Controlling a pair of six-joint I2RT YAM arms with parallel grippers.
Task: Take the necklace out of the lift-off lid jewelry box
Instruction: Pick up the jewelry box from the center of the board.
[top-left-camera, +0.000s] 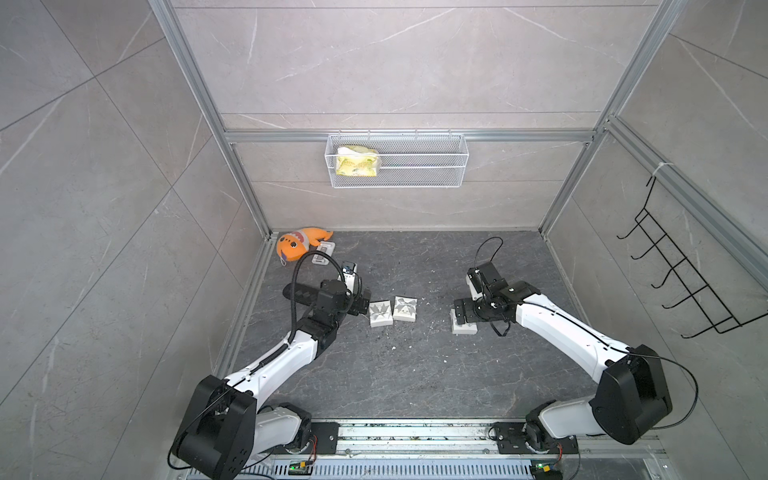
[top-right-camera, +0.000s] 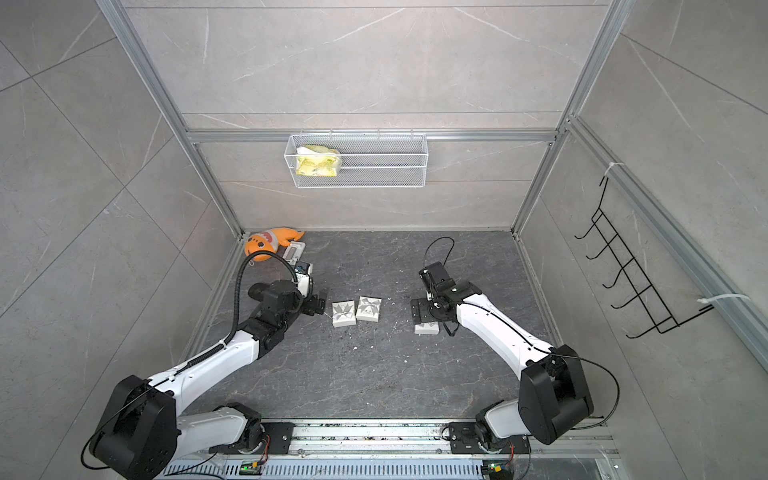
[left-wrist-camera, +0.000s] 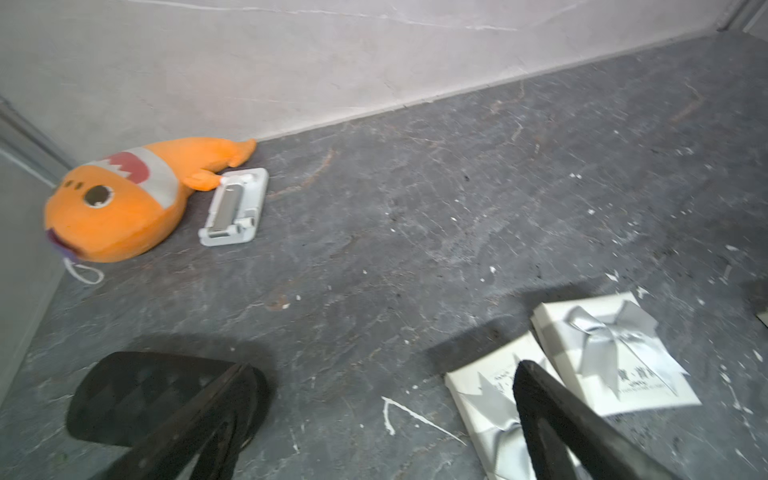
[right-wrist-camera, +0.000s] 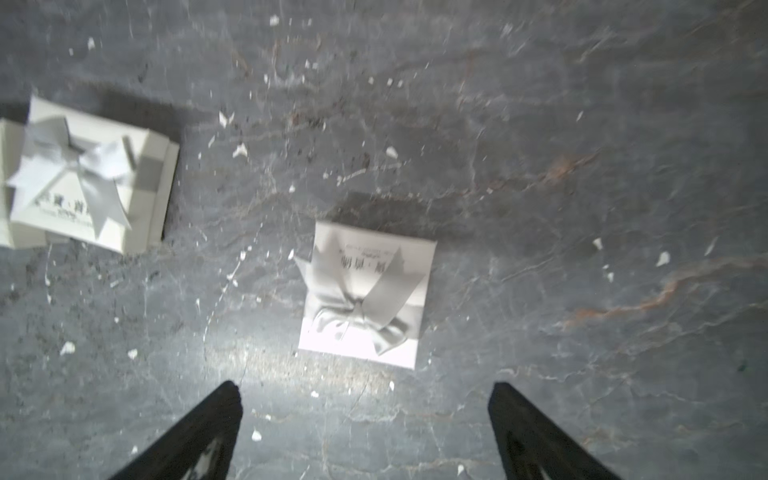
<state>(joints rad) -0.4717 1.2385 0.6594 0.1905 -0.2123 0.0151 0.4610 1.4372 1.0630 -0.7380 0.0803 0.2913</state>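
While both arms reach over the dark stone table (top-left-camera: 395, 374), three white jewelry boxes with grey ribbon bows lie on it, every lid in place; the necklace is hidden from view. Two of them sit side by side at mid-table, touching or nearly so: the left box (top-left-camera: 380, 314) and the middle box (top-left-camera: 405, 308). The third box (right-wrist-camera: 365, 299) lies apart, toward the right arm's side, partly covered in both top views by the right gripper (right-wrist-camera: 365, 388). That gripper hangs over it with fingers spread wide, holding nothing; the right wrist view shows the box ahead of the fingertips, untouched. The left gripper (left-wrist-camera: 386, 370) sits just beside the left box, fingers likewise spread and empty. One finger (left-wrist-camera: 552, 415) overlaps that box in the left wrist view; contact cannot be determined. An orange plush toy (left-wrist-camera: 112, 203) and a white stand (left-wrist-camera: 235, 208) lie in the far left corner. White flecks litter the surface.
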